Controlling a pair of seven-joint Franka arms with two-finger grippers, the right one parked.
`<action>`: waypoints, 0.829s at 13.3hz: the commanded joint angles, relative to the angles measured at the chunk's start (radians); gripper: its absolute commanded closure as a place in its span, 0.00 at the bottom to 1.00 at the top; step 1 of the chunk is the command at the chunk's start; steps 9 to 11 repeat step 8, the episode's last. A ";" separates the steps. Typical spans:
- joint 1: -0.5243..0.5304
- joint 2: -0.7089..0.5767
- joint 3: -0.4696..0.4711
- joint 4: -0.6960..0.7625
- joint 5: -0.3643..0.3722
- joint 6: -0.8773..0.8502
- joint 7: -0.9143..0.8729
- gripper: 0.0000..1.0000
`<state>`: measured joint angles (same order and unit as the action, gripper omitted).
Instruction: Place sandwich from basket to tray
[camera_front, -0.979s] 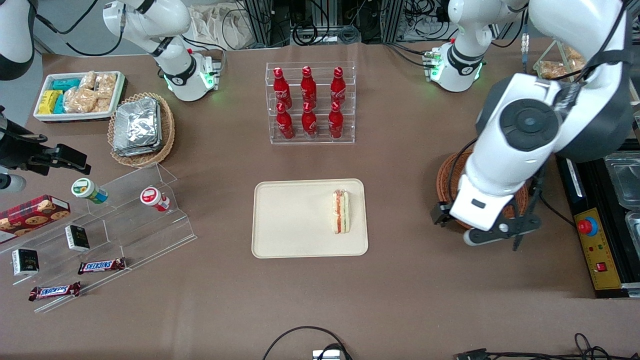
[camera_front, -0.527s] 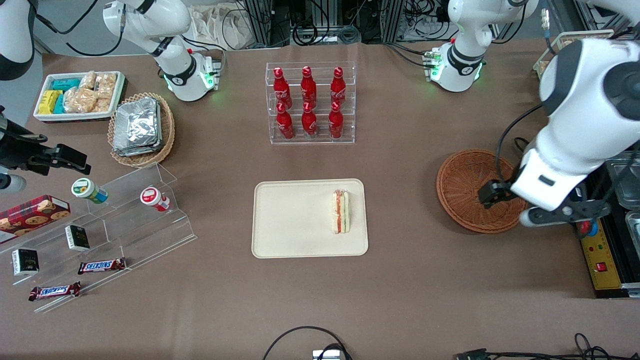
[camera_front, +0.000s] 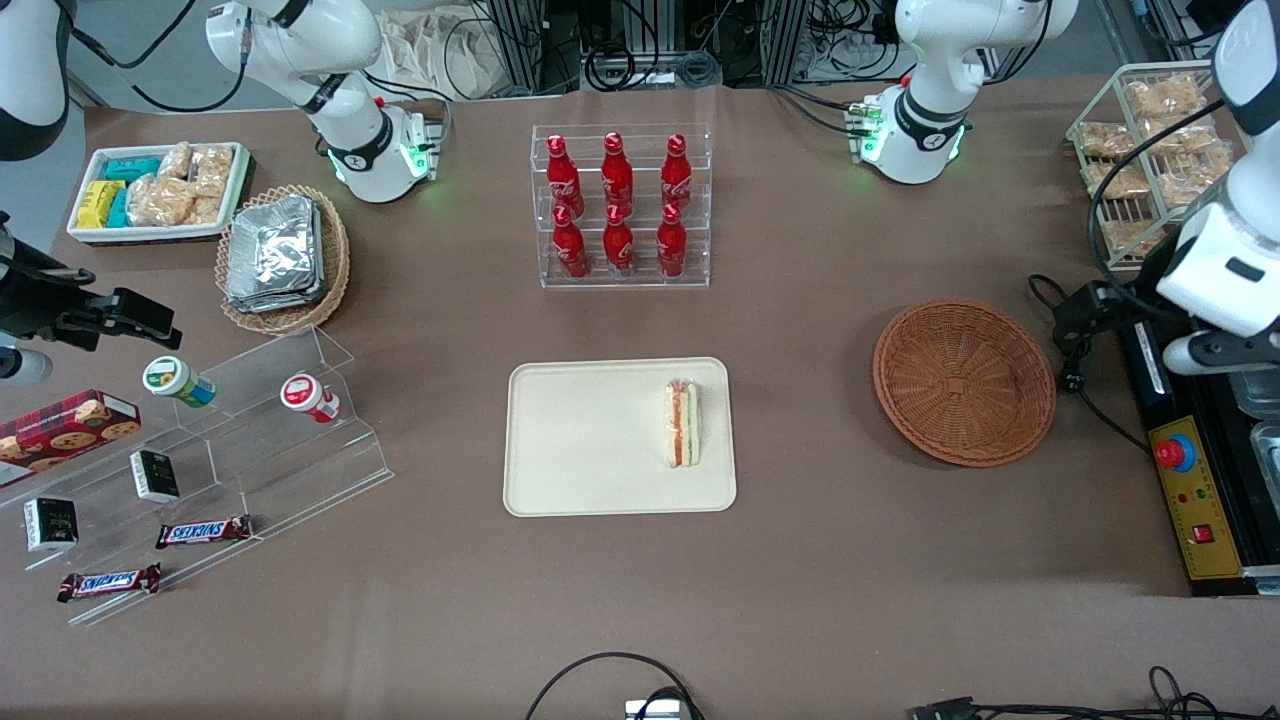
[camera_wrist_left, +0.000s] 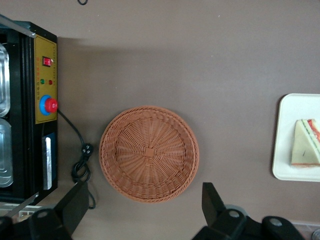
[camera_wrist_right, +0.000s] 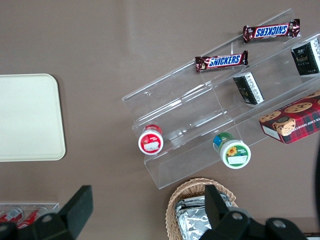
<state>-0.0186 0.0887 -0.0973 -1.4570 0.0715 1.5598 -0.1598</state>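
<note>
Brown-clothed tabletop: wrapped triangular white-bread sandwich (camera_front: 682, 423) resting on flat cream rectangular tray (camera_front: 580, 480), round reddish-brown wicker basket (camera_front: 964, 382) bare, two-finger gripper (camera_wrist_left: 144, 212) raised above it, fingers spread wide, holding nothing, job apparently done.

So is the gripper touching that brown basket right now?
Apart. The left wrist view shows the open gripper well above the empty basket, both fingers clear of its rim; the sandwich lies on the tray.

Even overhead light, soft shadows, sharp.
</note>
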 joint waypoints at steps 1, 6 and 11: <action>-0.017 -0.098 0.021 -0.078 -0.019 -0.038 0.040 0.00; -0.007 -0.104 0.021 -0.077 -0.093 -0.069 0.029 0.00; -0.007 -0.090 0.019 -0.065 -0.093 -0.084 0.029 0.00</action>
